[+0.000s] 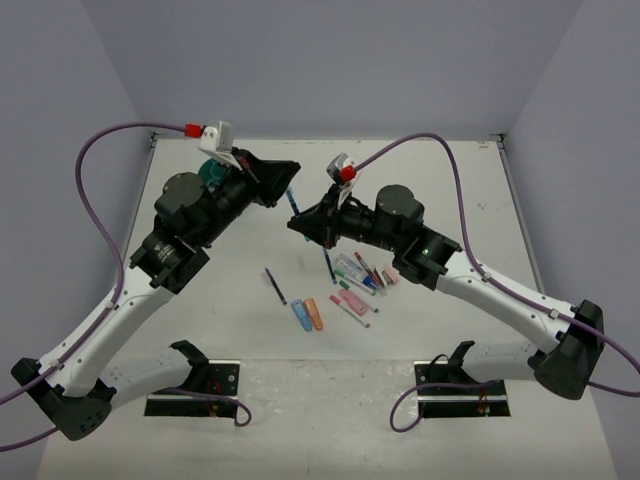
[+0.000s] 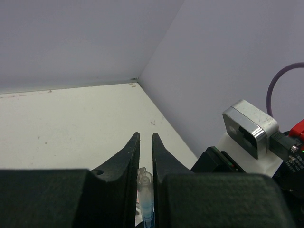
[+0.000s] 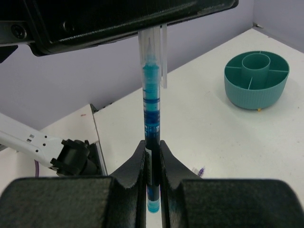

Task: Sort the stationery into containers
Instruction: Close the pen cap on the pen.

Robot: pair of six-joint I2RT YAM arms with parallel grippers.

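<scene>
Gripping one blue pen (image 3: 151,95) between them, above the table (image 1: 250,330): right gripper (image 3: 152,145) fingers clamped on the dark barrel, left gripper (image 2: 146,137) fingers closed on the clear cap end. Teal tub (image 3: 256,78) stands well apart at the back (seen from above, half hidden behind the left arm). Other stationery (image 1: 350,285) lies scattered beside the right arm.

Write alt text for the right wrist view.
The right gripper clamps the lower barrel of an upright blue pen while the left gripper holds its clear cap from above. A round teal compartmented tub sits on the white table, upper right.
</scene>
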